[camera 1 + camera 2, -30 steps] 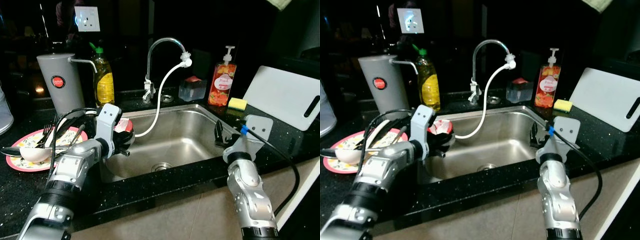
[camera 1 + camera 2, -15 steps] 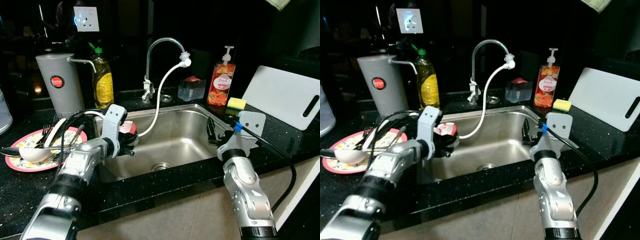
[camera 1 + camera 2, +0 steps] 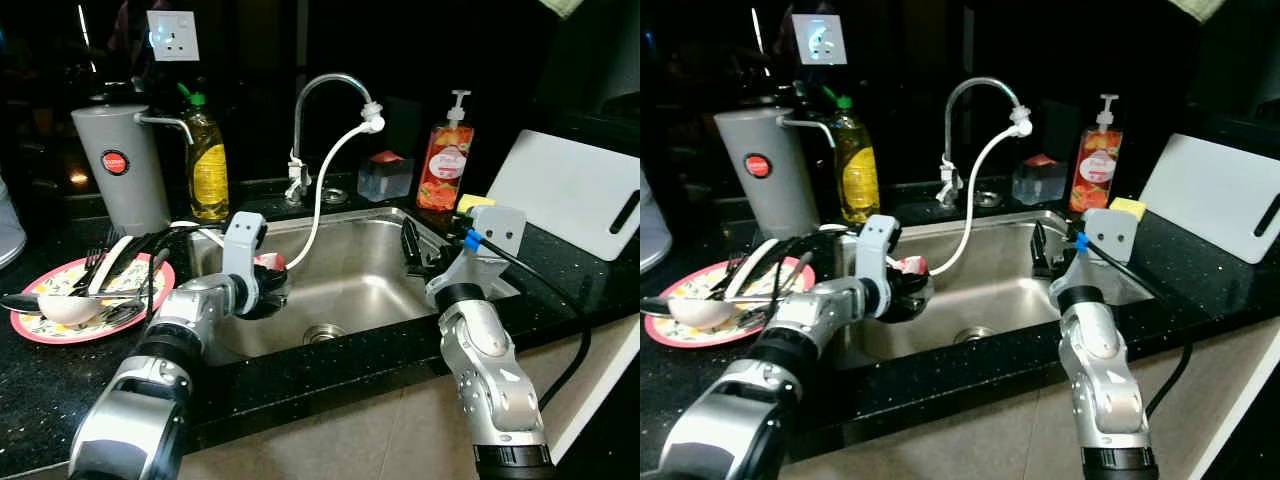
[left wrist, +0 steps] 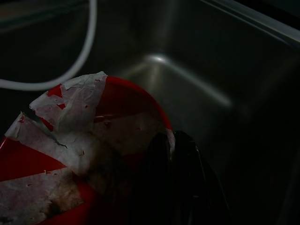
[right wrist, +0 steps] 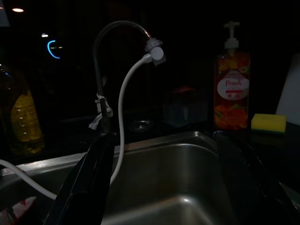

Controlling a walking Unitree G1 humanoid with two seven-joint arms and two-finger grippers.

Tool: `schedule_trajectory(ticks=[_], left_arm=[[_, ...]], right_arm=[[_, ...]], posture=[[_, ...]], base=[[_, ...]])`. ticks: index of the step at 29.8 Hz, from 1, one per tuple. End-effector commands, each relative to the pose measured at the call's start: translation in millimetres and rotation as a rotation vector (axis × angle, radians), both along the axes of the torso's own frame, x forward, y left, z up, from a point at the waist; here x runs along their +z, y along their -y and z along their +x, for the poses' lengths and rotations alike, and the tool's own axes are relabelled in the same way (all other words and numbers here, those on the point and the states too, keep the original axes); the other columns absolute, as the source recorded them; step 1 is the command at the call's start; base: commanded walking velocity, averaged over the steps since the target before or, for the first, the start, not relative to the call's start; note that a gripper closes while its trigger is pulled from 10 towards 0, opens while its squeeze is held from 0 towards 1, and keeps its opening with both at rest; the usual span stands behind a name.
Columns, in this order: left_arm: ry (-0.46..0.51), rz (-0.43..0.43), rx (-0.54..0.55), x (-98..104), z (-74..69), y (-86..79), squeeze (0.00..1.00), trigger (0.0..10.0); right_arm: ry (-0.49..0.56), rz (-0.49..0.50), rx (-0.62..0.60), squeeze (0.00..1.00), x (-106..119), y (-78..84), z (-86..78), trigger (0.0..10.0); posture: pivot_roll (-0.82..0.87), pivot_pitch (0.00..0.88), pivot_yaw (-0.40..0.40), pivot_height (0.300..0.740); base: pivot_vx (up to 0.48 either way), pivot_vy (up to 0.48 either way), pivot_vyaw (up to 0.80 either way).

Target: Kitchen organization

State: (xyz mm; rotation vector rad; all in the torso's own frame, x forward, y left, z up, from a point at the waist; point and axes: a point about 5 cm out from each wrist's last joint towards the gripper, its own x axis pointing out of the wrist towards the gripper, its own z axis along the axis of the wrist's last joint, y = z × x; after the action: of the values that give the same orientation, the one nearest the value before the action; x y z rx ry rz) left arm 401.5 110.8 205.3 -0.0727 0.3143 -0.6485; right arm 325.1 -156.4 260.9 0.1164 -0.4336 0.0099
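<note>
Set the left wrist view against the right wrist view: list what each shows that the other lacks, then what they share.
Left wrist: the left gripper, fingers shut on the rim of a red-and-white bowl. Right wrist: the faucet, peach soap bottle and yellow sponge, seen past the open right gripper. Both: the steel sink and white hose.

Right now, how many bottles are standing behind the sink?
2: a yellow dish soap bottle left of the tap, and an orange pump bottle right of it. Others may hide in the dark.

Sink (image 3: 380,290) basin lies open; white hose (image 3: 325,190) crosses its left.
</note>
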Motion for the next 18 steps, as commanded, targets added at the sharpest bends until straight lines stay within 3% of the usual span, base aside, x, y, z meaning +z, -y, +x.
schedule_trajectory(ticks=[1, 18], left_arm=[[0.03, 0.018, -0.039, 5.4, 1.1, 7.7, 0.0, 10.0], [0.019, 0.031, -0.056, -1.3, 1.1, 10.5, 0.0, 10.0]], right_arm=[[0.011, 0.004, 0.017, 0.0, 4.2, -2.8, -2.1, 10.0], [0.0, 0.011, 0.016, 0.0, 2.2, -3.2, -1.2, 10.0]], posture=[[-0.08, 0.0, -0.011, 0.74], [-0.08, 0.0, -0.001, 0.74]], base=[[0.0, 0.0, 0.0], [0.0, 0.0, 0.0]])
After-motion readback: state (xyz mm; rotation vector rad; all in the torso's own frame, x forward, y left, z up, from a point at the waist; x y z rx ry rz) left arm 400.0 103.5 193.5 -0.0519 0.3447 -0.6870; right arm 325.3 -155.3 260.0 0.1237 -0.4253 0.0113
